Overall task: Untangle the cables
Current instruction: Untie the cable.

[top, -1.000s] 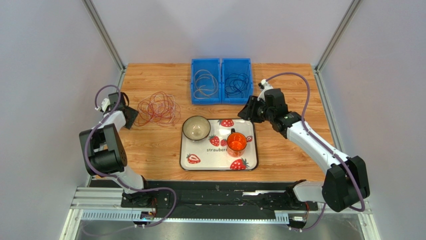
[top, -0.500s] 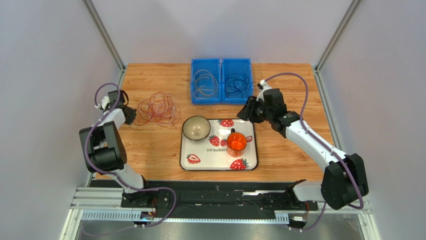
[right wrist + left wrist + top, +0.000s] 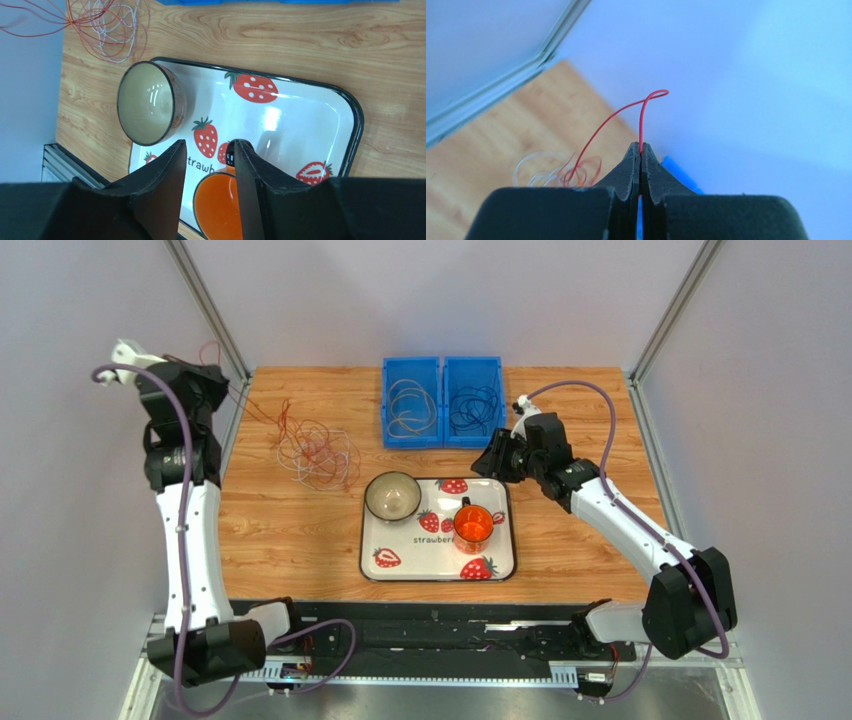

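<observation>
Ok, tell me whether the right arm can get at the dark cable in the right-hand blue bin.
Probably yes. The right gripper hangs open and empty just on the near side of the blue bin, the dark cable lies loose in it, and nothing stands between them.

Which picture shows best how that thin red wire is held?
The left wrist view: the left gripper is shut on the red wire, which loops above its tips. From the top view the wire is only a faint strand running up from the tangle. The right wrist view shows the tangle only, not the grip.
</observation>
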Controlling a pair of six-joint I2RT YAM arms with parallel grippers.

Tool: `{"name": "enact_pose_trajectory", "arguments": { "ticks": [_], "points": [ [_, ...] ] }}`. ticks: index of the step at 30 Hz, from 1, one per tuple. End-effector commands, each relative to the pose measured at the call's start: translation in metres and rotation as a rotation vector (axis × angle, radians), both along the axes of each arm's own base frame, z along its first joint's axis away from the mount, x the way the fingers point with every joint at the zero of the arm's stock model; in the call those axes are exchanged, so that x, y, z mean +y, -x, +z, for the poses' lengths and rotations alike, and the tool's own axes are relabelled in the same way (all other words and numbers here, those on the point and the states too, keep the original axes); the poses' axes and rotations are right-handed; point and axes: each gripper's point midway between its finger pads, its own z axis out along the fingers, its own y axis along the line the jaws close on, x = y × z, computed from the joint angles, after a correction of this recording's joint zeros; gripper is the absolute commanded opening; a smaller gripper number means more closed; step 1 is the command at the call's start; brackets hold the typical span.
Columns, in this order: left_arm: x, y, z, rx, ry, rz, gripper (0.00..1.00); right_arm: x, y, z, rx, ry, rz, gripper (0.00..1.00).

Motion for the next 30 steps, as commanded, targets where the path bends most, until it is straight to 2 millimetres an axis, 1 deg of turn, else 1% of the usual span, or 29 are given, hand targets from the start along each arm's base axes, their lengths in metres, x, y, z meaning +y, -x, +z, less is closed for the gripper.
{"name": "enact_pose_trajectory", "arguments": {
  "ticks": [1,2,3,4,5,6,7,9,10,11,13,14,15,16,17,18,19,20,21,22,23,24,25,26,27,28,29,30],
  "points": [
    [-0.033,0.026,0.118,-0.239,-0.137,-0.158,0.00,0.007,-0.010,0.046,-0.103,-0.034,-0.002,0.43],
    [-0.048,0.028,0.132,-0.269,-0.153,-0.242,0.00,0.008,-0.010,0.050,-0.110,-0.033,-0.003,0.44],
    [-0.056,0.028,0.145,-0.298,-0.170,-0.286,0.00,0.008,-0.009,0.051,-0.109,-0.030,-0.001,0.43],
    [-0.071,0.037,0.168,-0.348,-0.203,-0.362,0.00,0.008,-0.009,0.054,-0.113,-0.031,-0.004,0.44],
    [-0.079,0.040,0.175,-0.364,-0.215,-0.403,0.00,0.008,-0.008,0.060,-0.127,-0.034,-0.004,0.44],
    [-0.085,0.041,0.180,-0.372,-0.224,-0.435,0.00,0.008,-0.008,0.063,-0.130,-0.035,-0.004,0.44],
    [-0.095,0.046,0.186,-0.389,-0.238,-0.487,0.00,0.008,-0.007,0.066,-0.137,-0.037,-0.002,0.44],
    [-0.104,0.049,0.186,-0.394,-0.249,-0.540,0.00,0.010,-0.004,0.073,-0.157,-0.043,0.010,0.45],
    [-0.114,0.050,0.182,-0.389,-0.266,-0.594,0.00,0.012,-0.003,0.075,-0.164,-0.043,0.018,0.45],
    [-0.119,0.050,0.178,-0.378,-0.268,-0.621,0.00,0.015,0.000,0.078,-0.170,-0.050,0.036,0.45],
    [-0.124,0.041,0.153,-0.292,-0.261,-0.655,0.00,0.025,0.005,0.086,-0.197,-0.057,0.086,0.46],
    [-0.130,0.038,0.141,-0.253,-0.251,-0.674,0.00,0.030,0.008,0.087,-0.196,-0.064,0.110,0.46],
    [-0.130,0.032,0.123,-0.195,-0.227,-0.677,0.00,0.040,0.011,0.090,-0.204,-0.075,0.145,0.46],
    [-0.130,0.025,0.100,-0.140,-0.202,-0.680,0.00,0.046,0.014,0.092,-0.205,-0.090,0.172,0.46],
    [-0.129,0.022,0.087,-0.109,-0.184,-0.681,0.00,0.055,0.020,0.094,-0.196,-0.118,0.220,0.47],
    [-0.129,0.023,0.079,-0.094,-0.176,-0.680,0.00,0.067,0.024,0.101,-0.209,-0.143,0.261,0.47],
    [-0.129,0.020,0.055,-0.046,-0.150,-0.685,0.00,0.076,0.027,0.099,-0.199,-0.156,0.294,0.47],
    [-0.130,0.021,0.048,-0.037,-0.145,-0.695,0.00,0.086,0.033,0.102,-0.198,-0.177,0.338,0.47],
    [-0.132,0.024,0.046,-0.047,-0.151,-0.705,0.00,0.099,0.041,0.107,-0.208,-0.195,0.379,0.47],
    [-0.135,0.024,0.034,-0.025,-0.140,-0.724,0.00,0.110,0.042,0.110,-0.208,-0.208,0.408,0.47],
    [-0.136,0.025,0.031,-0.021,-0.141,-0.731,0.00,0.121,0.047,0.114,-0.209,-0.228,0.449,0.47],
    [-0.137,0.027,0.029,-0.017,-0.141,-0.740,0.00,0.136,0.055,0.118,-0.217,-0.246,0.492,0.47],
    [-0.138,0.028,0.026,-0.010,-0.146,-0.749,0.00,0.149,0.053,0.123,-0.221,-0.261,0.512,0.48],
    [-0.139,0.030,0.025,-0.008,-0.147,-0.755,0.00,0.160,0.055,0.123,-0.216,-0.272,0.538,0.48],
    [-0.139,0.033,0.025,-0.005,-0.149,-0.759,0.00,0.174,0.061,0.128,-0.229,-0.284,0.569,0.51],
    [-0.140,0.035,0.025,-0.002,-0.156,-0.767,0.00,0.183,0.061,0.130,-0.238,-0.282,0.580,0.54],
    [-0.140,0.036,0.026,-0.003,-0.158,-0.767,0.00,0.198,0.055,0.130,-0.259,-0.275,0.603,0.56],
    [-0.141,0.039,0.025,0.001,-0.160,-0.769,0.00,0.210,0.060,0.133,-0.275,-0.280,0.633,0.59]
  ]
}}
